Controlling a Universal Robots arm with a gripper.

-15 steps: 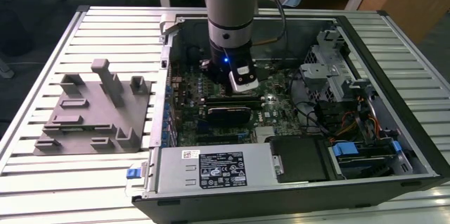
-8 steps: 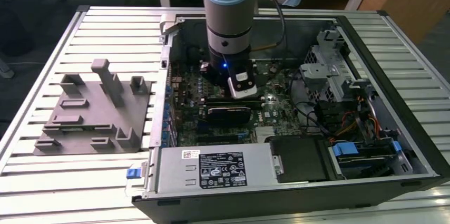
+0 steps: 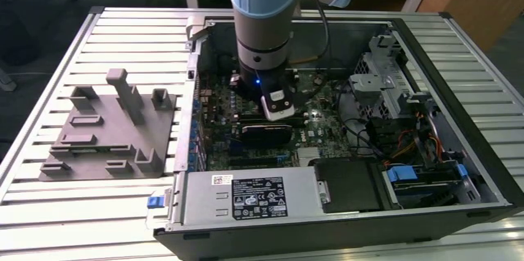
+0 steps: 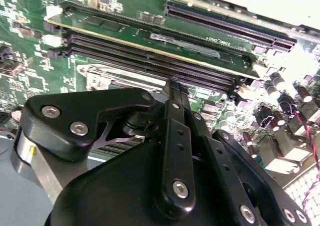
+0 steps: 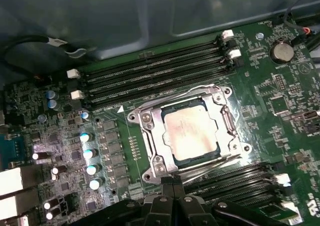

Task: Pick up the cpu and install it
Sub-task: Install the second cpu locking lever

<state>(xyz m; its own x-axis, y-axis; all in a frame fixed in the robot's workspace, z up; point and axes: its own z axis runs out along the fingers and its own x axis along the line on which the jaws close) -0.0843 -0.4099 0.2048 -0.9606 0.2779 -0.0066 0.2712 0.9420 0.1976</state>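
Slatted metal counter [image 3: 98, 40] carries an open PC case [image 3: 458, 169]; grey fixture block [image 3: 107, 129] sits beside it on the exterior view's left. Arm [image 3: 262, 15] reaches straight down into the case over the motherboard [image 5: 280, 105]. Claw [image 5: 172, 188] hovers just above the socket frame [image 5: 150, 136], fingers [image 4: 175, 136] pinched together, holding nothing. The cpu [image 5: 190, 132] lies flat, seated in the socket between 2 banks of RAM slots [image 5: 150, 73].
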